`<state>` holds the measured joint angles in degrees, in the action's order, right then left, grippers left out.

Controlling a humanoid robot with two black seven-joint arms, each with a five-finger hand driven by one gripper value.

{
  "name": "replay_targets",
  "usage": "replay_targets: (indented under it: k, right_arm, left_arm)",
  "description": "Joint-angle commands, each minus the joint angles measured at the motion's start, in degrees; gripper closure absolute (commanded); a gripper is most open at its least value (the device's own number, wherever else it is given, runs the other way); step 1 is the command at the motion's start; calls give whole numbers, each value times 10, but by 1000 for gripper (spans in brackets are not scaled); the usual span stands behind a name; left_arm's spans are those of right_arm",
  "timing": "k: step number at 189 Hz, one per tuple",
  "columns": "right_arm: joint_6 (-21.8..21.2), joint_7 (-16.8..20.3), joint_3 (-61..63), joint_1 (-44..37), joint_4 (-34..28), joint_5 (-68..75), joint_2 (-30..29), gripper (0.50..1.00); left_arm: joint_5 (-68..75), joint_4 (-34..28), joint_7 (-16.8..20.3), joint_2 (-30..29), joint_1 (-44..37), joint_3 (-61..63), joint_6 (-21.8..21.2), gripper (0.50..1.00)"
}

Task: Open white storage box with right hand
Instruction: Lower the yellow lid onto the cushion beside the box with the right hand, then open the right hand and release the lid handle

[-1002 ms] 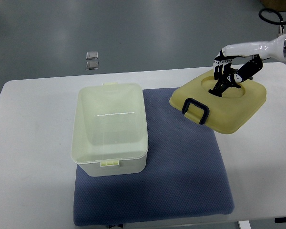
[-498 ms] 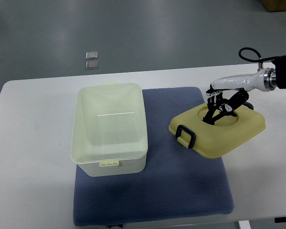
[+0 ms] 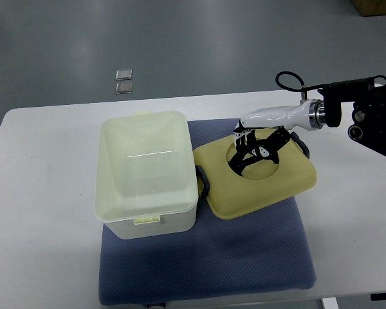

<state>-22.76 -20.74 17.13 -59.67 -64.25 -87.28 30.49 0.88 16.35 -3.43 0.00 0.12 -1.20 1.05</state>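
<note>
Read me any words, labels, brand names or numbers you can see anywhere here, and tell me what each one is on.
No readable text in this view.
The translucent white storage box, the pale yellow lid with black handles under the right hand, and the blue mat show no print.
The two small clear squares on the floor are too small to tell.

Sitting open at nine o'clock: white storage box (image 3: pixel 148 174); held by the right gripper at its three o'clock side: yellow lid (image 3: pixel 257 183).
</note>
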Motion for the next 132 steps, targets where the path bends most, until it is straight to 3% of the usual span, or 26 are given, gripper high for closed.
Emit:
replay_targets:
  k: [1,74,75,77,78,79,80,81,82,83,84,88,96,106,132]
  right_arm:
    - [4,0,0,1,-1,0,-17,1000]
    - [17,3,0,15,0,0,-44,1000]
    - [18,3,0,17,0,0,-44,943]
    - [18,3,0,17,0,0,-44,942]
    - [19,3,0,18,0,0,-44,874]
    - [19,3,0,18,0,0,-44,873]
    - [21,3,0,18,0,1,-44,808]
    - [21,3,0,18,0,1,-44,807]
    - [23,3,0,20,0,1,-44,751]
    - [23,3,0,20,0,1,-44,750]
    - [24,4,0,21,0,1,-44,708]
    - [25,4,0,25,0,1,-44,654]
    - [25,5,0,30,1,1,-44,607]
    - [25,7,0,33,1,1,-44,583]
    - [25,7,1,34,13,2,-44,574]
  left_arm:
    - [0,0,0,0,1,0,0,500]
    - [0,1,0,0,0,1,0,500]
    - [0,1,0,0,0,1,0,500]
    - [0,1,0,0,0,1,0,500]
    - [0,1,0,0,0,1,0,500]
    - [0,1,0,0,0,1,0,500]
    - [0,1,0,0,0,1,0,500]
    - [0,1,0,0,0,1,0,500]
    - [0,1,0,0,0,1,0,500]
    - [0,1,0,0,0,1,0,500]
    - [0,1,0,0,0,1,0,500]
    - [0,1,0,0,1,1,0,500]
    - [0,1,0,0,0,1,0,500]
    - [0,1,0,0,0,1,0,500]
    - [1,2,0,0,0,1,0,500]
